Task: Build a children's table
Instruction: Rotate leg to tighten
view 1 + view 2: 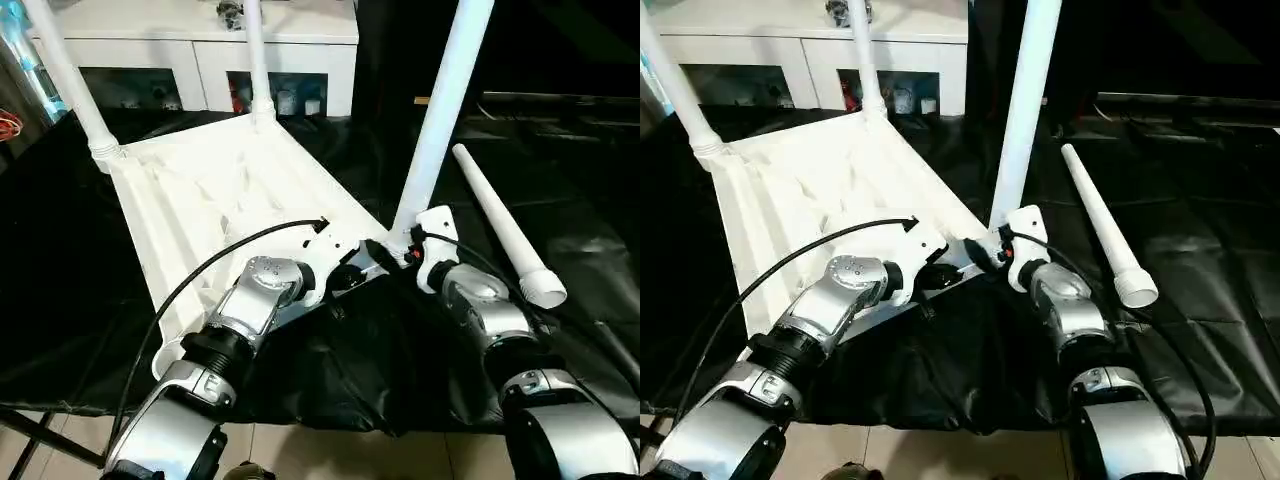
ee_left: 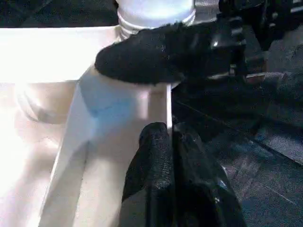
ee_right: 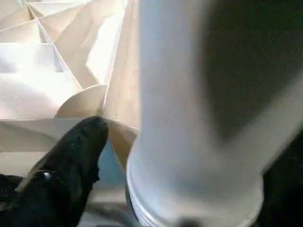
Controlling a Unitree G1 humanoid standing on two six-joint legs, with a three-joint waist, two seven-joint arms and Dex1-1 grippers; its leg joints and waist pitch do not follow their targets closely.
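Note:
The white table top [image 1: 200, 200] lies upside down on black cloth, ribs facing up. Two white legs [image 1: 65, 70] [image 1: 255, 60] stand in its far corner sockets. A third leg [image 1: 445, 110] stands upright in the near right corner socket. My right gripper [image 1: 400, 250] is shut around the base of this leg [image 3: 189, 118], with one black finger [image 3: 71, 165] beside the socket. My left gripper [image 1: 345, 272] sits at the near rim just left of that corner, its fingers [image 2: 156, 175] closed on the thin rim wall [image 2: 168, 104]. A fourth leg [image 1: 500, 225] lies loose on the cloth to the right.
A white cabinet with glass doors [image 1: 200, 45] stands behind the table top. Black cloth [image 1: 350, 370] covers the work surface and hangs over its near edge. A black cable [image 1: 200, 270] runs along my left forearm.

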